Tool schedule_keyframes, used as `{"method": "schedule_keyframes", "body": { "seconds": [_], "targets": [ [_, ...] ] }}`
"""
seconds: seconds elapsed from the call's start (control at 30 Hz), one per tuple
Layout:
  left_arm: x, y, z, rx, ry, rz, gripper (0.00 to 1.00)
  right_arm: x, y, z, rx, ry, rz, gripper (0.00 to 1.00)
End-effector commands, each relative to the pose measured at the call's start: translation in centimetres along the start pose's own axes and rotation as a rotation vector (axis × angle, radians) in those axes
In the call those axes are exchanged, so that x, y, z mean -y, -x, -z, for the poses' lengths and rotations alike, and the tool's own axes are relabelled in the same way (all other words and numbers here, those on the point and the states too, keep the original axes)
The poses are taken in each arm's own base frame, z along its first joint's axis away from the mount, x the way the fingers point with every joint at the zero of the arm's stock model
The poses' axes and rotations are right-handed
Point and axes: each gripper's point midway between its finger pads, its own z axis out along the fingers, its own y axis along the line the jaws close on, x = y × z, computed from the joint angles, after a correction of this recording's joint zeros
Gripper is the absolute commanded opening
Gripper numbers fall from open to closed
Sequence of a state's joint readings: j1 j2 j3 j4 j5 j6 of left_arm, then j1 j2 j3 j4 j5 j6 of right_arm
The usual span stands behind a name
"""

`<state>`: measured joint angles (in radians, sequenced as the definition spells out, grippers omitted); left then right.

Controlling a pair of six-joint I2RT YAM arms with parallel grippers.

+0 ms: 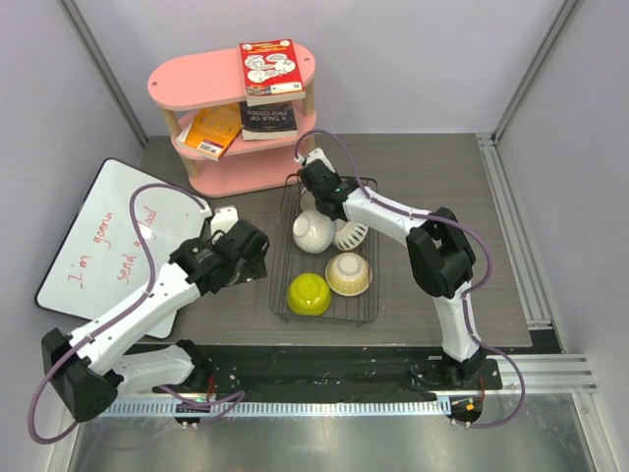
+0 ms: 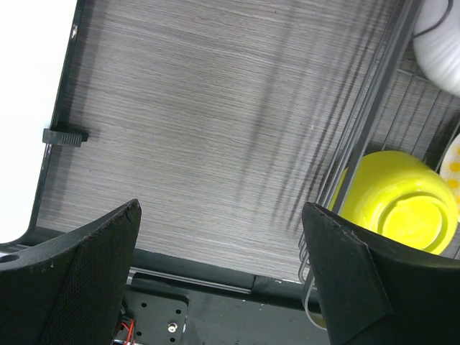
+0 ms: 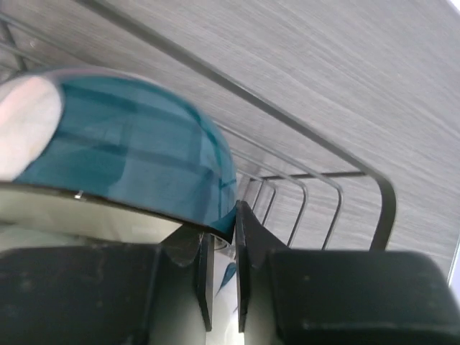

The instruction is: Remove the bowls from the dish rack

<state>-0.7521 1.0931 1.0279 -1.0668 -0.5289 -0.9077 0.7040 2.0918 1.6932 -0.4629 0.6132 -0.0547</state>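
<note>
The dish rack [image 1: 322, 318] is sitting in the middle of the top view on the grey table [image 1: 432, 167]. Five bowls are lying in it. A white bowl [image 1: 313, 231] and a ribbed bowl [image 1: 352, 236] are side by side across its middle. A cream bowl [image 1: 348, 273] and the yellow-green bowl [image 1: 309, 293], which is mouth-down, are lying along its lower edge. The teal bowl [image 3: 122, 144] is at the rack's upper end, mostly hidden under the right arm [image 1: 393, 211] in the top view.

That arm is reaching from the lower right, its elbow bending right of the rack and its forearm slanting up-left over it. The left arm [image 1: 147, 300] is stretching from the lower left toward the rack's left wall, crossing a whiteboard [image 1: 98, 236]. A pink shelf [image 1: 211, 79] carrying books [image 1: 267, 61] is standing above the rack.

The right gripper [image 3: 221, 226] is pinching the teal bowl's rim, jaws nearly together. The left gripper [image 2: 221, 215] is hanging above bare table just left of the rack, jaws spread wide and holding nothing.
</note>
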Motion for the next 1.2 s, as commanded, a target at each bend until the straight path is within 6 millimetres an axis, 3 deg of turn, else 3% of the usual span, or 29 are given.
{"method": "schedule_keyframes", "body": {
  "seconds": [0.0, 0.23, 0.33, 0.57, 0.87, 1.17],
  "targets": [
    [0.2, 0.2, -0.3, 0.006, 0.005, -0.005, 0.93, 0.9, 2.1, 0.2, 0.105, -0.032, -0.029, 0.12],
    [0.0, -0.1, -0.5, 0.0, 0.008, -0.003, 0.93, 1.3, 1.8, 0.7, 0.127, -0.055, -0.042, 0.03],
    [0.1, -0.2, -0.6, -0.002, 0.006, -0.001, 0.93, 2.5, 2.2, 1.5, 0.156, -0.103, -0.071, 0.01],
    [0.2, -0.4, -0.9, -0.012, 0.012, -0.007, 0.93, 4.3, 4.3, 4.1, 0.269, -0.147, -0.111, 0.01],
    [0.2, -0.4, -1.0, -0.012, 0.017, -0.008, 0.93, 5.9, 8.9, 8.4, 0.407, -0.1, -0.191, 0.01],
    [0.1, -0.2, -1.0, -0.002, 0.024, -0.008, 0.93, 8.4, 10.2, 11.8, 0.449, -0.112, -0.243, 0.01]
  ]
}}
